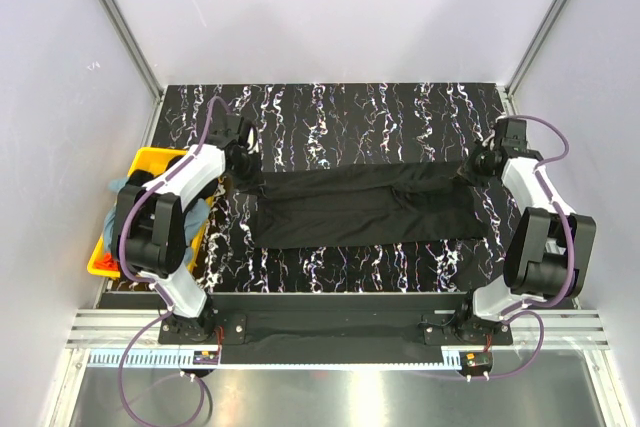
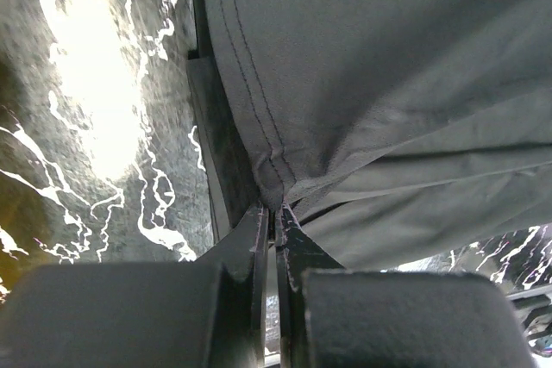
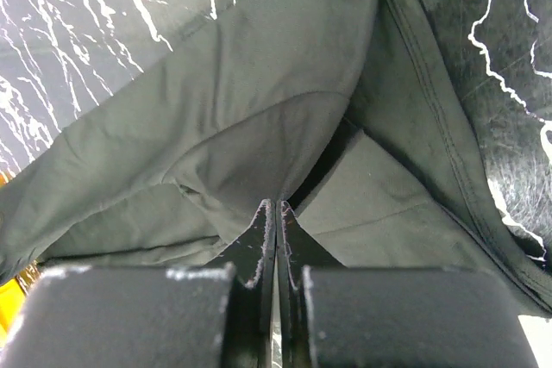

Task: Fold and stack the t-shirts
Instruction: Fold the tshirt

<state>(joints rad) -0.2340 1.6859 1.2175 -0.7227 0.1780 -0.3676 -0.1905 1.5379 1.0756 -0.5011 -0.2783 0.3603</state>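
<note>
Far counter [image 1: 380, 112]: free strip behind the black t-shirt [image 1: 350, 209].
Near counter: free strip in front of the black t-shirt.
Left edge: yellow bin [image 1: 160, 154] blocks passage.

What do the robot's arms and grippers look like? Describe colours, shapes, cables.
The left arm and right arm have white links with bulky black joints; a purple cable loops along each. The left gripper and right gripper have flat, black, tapering fingers.

text: none legible | labels: none | brands: none | numbers: none | signs: none
</note>
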